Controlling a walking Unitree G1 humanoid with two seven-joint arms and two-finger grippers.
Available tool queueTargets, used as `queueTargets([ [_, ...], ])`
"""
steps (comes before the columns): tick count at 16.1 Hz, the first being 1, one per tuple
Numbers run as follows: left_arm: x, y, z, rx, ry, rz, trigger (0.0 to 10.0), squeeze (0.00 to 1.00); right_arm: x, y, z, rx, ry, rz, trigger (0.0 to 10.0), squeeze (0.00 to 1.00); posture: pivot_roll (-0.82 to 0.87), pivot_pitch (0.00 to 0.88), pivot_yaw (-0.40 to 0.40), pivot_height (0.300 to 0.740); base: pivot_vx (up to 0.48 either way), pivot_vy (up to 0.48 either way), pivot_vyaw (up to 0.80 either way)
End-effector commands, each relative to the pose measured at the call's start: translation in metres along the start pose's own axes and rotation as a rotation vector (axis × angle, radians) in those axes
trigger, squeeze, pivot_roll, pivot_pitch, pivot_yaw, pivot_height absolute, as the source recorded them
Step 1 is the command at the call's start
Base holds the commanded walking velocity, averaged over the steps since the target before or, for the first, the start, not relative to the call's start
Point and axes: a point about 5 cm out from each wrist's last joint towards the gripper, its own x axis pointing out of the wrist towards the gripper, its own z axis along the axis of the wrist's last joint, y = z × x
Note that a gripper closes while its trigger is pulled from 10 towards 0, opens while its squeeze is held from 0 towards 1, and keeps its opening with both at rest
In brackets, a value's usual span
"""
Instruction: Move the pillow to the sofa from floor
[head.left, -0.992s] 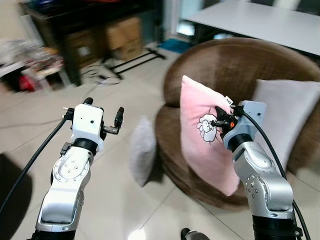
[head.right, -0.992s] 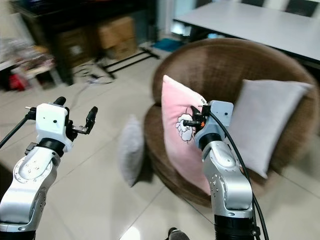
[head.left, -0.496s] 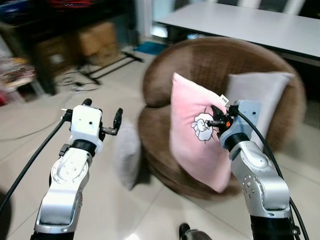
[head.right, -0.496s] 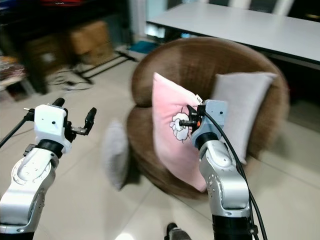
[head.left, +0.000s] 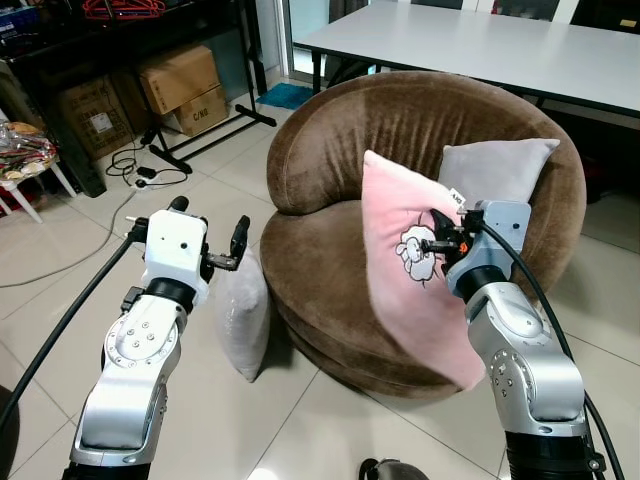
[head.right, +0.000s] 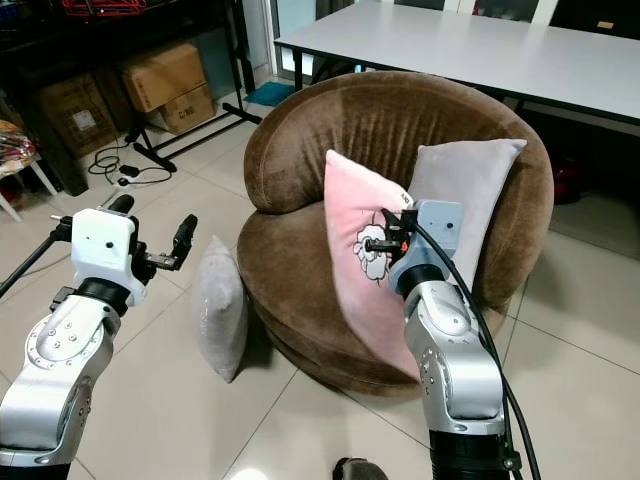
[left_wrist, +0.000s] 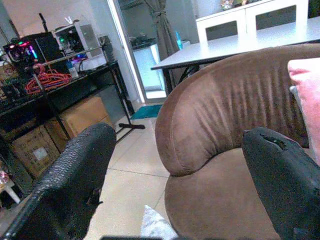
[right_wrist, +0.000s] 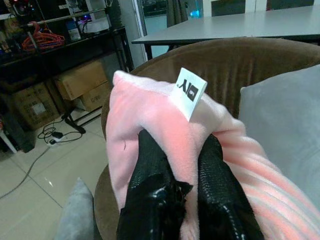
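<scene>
A pink pillow (head.left: 408, 262) with a cartoon sheep print hangs upright in front of the round brown sofa (head.left: 400, 130), over its seat's front edge. My right gripper (head.left: 438, 244) is shut on the pillow's upper edge, just below a white tag (right_wrist: 190, 91); its fingers (right_wrist: 150, 165) pinch the pink cloth. A grey pillow (head.left: 243, 311) stands on the floor, leaning against the sofa's left side. My left gripper (head.left: 222, 243) is held up above that grey pillow, open and empty. Another grey pillow (head.left: 497, 170) rests against the sofa's backrest.
A long white table (head.left: 470, 40) stands behind the sofa. Cardboard boxes (head.left: 182, 78) sit under a dark shelf unit at the back left, with cables (head.left: 140, 165) and a stand's legs on the tiled floor (head.left: 60, 290). Open floor lies left of the sofa.
The camera has swung, so the sofa now sits centred and sharp. Both arms have swung with the camera; the right gripper still grips the pink pillow.
</scene>
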Motion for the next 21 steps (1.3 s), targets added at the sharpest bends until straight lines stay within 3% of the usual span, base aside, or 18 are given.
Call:
queueTargets([
  [1, -0.001, 0.004, 0.001, 0.007, -0.006, 0.006, 10.0, 0.47, 0.002, 0.007, 0.013, -0.015, -0.069, 0.035, 10.0, 0.0, -0.09, 0.0, 0.045, 0.74, 0.24, 0.0, 0.0],
  [21, 0.0, 0.005, 0.002, 0.0, -0.006, 0.011, 10.0, 0.48, 0.006, 0.019, 0.017, -0.04, -0.101, 0.108, 10.0, 0.0, -0.08, 0.0, 0.039, 0.74, 0.308, 0.0, 0.0],
])
